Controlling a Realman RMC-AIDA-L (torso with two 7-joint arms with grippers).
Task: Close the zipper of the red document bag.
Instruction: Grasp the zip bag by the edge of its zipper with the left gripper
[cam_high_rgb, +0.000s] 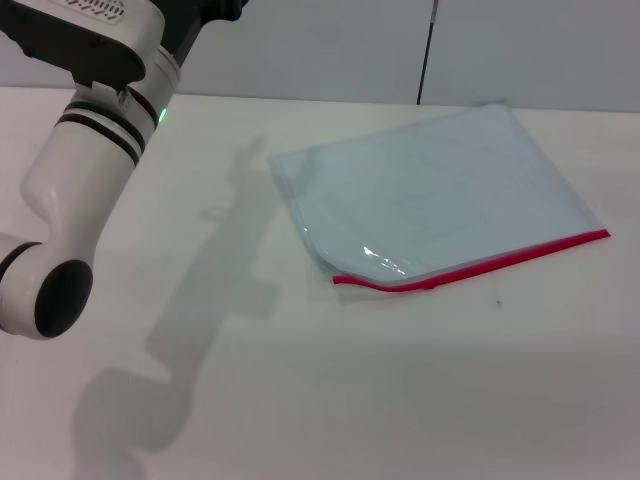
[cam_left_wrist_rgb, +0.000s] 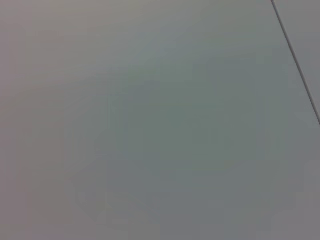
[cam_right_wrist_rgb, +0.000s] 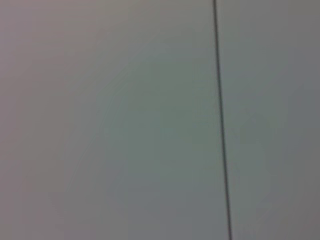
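While the left arm (cam_high_rgb: 85, 180) stood raised at the left edge of the head view, only its white elbow and forearm links showed; its gripper was out of view, so the state of its fingers could not be told. Both wrist views showed only a plain grey wall with a thin dark seam, no fingers, no bag. Moving right, the bare white table (cam_high_rgb: 300, 400) carried the arm's shadow and then the red document bag (cam_high_rgb: 430, 190), lying flat right of centre, well apart from the arm, with one corner toward the back wall. The zipper (cam_high_rgb: 480, 266) ran along the bag's near edge, from the curled left end up to the far right corner. A small break in the red strip near the left end was probably the slider (cam_high_rgb: 432, 285), though too small to be sure. The bag's mouth bulged slightly open at the near left corner, so the zip looked not yet closed. The right arm did not show at all, so its fingers could not be told either. Judged step: approach, nothing grasped. To do it well, one gripper should pin the bag close to the slider while the other pinches the slider and pulls straight along the strip, keeping it flat.
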